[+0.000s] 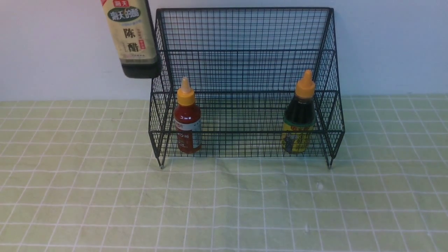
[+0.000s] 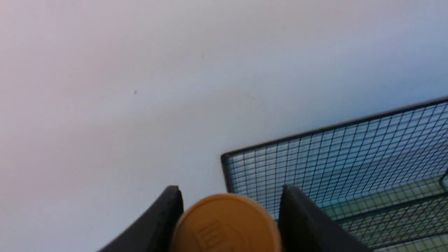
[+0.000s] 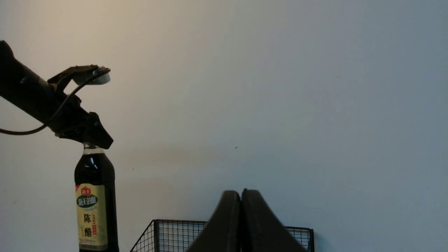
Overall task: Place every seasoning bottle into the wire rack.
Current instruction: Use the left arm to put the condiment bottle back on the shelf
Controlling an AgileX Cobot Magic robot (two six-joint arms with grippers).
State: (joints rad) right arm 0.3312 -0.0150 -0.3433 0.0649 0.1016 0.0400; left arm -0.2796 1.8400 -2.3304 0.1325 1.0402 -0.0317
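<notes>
The tall dark vinegar bottle (image 1: 133,38) with a beige label hangs upright in the air just left of the wire rack's (image 1: 245,8) top left corner, its base well above the cloth. My left gripper (image 2: 231,189) is shut on its gold cap (image 2: 225,225), one finger (image 2: 157,224) on each side. The right wrist view shows the same bottle (image 3: 92,210) hanging from the left gripper (image 3: 92,134). The red-sauce bottle (image 1: 188,119) stands at the rack's lower left, the dark-sauce bottle (image 1: 299,115) at its lower right. My right gripper (image 3: 240,191) is shut and holds nothing, high in front of the rack (image 3: 168,234).
A green checked cloth (image 1: 224,203) covers the table. A pale wall (image 1: 385,45) stands right behind the rack. The rack's upper step (image 1: 245,91) and the middle of its lower step hold nothing. The rack's top left corner (image 2: 224,155) lies close to the held bottle's lower part.
</notes>
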